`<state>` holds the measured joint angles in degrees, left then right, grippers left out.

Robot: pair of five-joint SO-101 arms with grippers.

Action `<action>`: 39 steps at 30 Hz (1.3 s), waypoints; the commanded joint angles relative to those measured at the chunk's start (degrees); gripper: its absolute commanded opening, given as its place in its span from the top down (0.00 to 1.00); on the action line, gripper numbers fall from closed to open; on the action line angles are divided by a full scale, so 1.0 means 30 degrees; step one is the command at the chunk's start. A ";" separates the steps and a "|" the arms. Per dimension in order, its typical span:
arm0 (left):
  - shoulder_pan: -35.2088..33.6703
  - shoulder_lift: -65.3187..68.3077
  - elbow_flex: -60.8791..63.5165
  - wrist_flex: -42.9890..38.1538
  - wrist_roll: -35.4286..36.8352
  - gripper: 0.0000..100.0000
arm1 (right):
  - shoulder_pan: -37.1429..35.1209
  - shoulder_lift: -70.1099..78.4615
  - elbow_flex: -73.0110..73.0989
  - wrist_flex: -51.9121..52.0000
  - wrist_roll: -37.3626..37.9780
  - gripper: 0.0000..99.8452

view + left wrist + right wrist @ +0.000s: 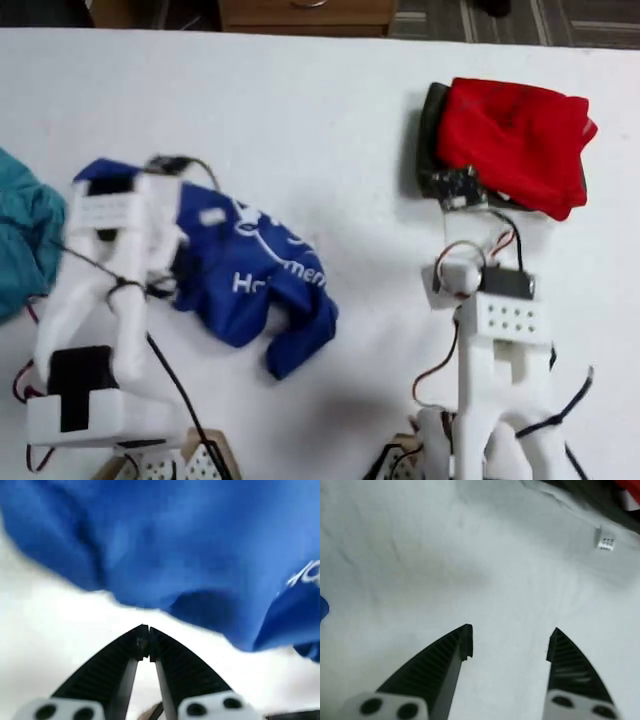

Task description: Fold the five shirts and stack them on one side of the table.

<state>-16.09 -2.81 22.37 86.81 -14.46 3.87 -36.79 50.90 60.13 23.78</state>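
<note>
A crumpled blue shirt [250,275] lies left of the table's middle. My left arm [110,215] stands over its left part. The left gripper [145,632] is shut, its tips touching just above the white table, with the blue shirt [190,545] close ahead and nothing between the fingers. A folded red shirt [515,140] rests on a dark shirt [432,130] at the back right. My right arm [505,315] stands in front of that stack. The right gripper [510,635] is open over bare table, and the dark shirt's edge [600,500] lies beyond it.
A teal shirt [25,240] lies bunched at the table's left edge. A small white tag [606,542] sits on the table [330,120] near the dark shirt. Cables trail from both arm bases at the front. Wooden furniture [305,15] stands behind the far edge.
</note>
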 commanded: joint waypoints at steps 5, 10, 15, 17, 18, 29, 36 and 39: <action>-0.5275 -0.0293 -0.6110 0.4571 -0.3751 0.97 | -0.0864 0.5172 -0.7912 0.3150 -0.0117 0.76; -0.5978 -0.0117 -0.6139 0.4777 -0.4542 0.97 | -0.2945 0.8366 -1.1722 0.5348 -0.1377 0.76; -0.2784 -0.0234 -0.1949 0.3048 -0.2784 0.84 | -0.3062 1.0418 -1.2806 0.5407 -0.1465 0.76; -0.1377 -0.0264 0.0044 0.0938 -0.1436 0.84 | -0.3062 1.0857 -1.2864 0.5407 -0.1465 0.76; -0.0703 -0.0264 0.0982 -0.0322 -0.0938 0.84 | -0.3062 1.1033 -1.2864 0.5407 -0.1436 0.76; 0.1641 -0.0147 0.5524 -0.7619 0.0586 0.84 | -0.2183 1.1238 -1.2864 0.5495 -0.1436 0.76; 0.1641 -0.0147 0.4908 -0.7883 0.0586 0.84 | -0.1861 1.1238 -1.2864 0.5495 -0.1436 0.76; 0.1641 -0.0234 0.4498 -0.7502 0.0615 0.84 | -0.1890 1.1267 -1.2864 0.5465 -0.1436 0.76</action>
<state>-11.87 -2.81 38.73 64.04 -13.23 -2.37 -2.95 14.77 76.22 19.82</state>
